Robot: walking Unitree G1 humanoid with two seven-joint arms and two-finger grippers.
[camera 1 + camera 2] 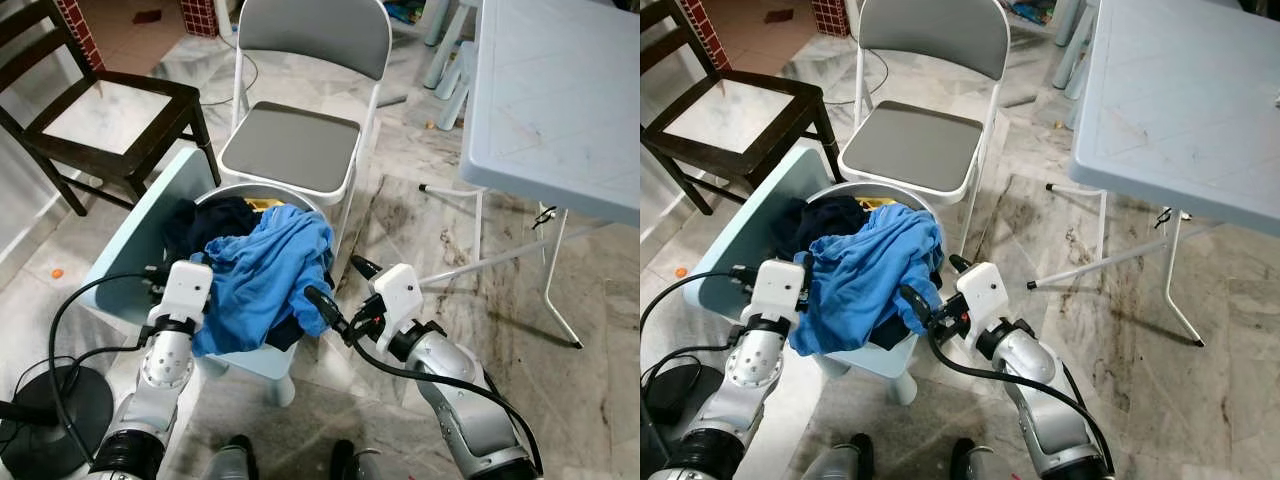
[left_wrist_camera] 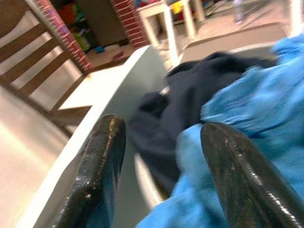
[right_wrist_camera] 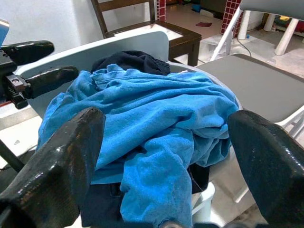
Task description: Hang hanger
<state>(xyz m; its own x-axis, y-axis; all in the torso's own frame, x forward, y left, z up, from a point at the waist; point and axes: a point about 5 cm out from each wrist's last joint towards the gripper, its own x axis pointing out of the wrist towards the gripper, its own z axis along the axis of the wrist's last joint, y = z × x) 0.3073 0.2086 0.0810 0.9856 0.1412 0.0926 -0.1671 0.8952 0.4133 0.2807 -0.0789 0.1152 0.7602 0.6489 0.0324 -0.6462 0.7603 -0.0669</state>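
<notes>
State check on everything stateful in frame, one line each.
Left claw: open, at the blue shirt's left edge.
Right claw: open, beside the shirt, holding nothing.
Blue shirt: crumpled, draped over the basket rim.
Laundry basket: full.
Folding chair: unfolded, seat bare.

My right gripper (image 3: 164,156) has its two black fingers (image 3: 54,171) spread wide beside the blue shirt (image 3: 147,128). Dark clothing (image 3: 130,61) lies just behind the shirt. My left gripper (image 3: 38,66) sits beside the shirt, and a grey chair seat (image 3: 259,88) stands on the opposite side.
</notes>
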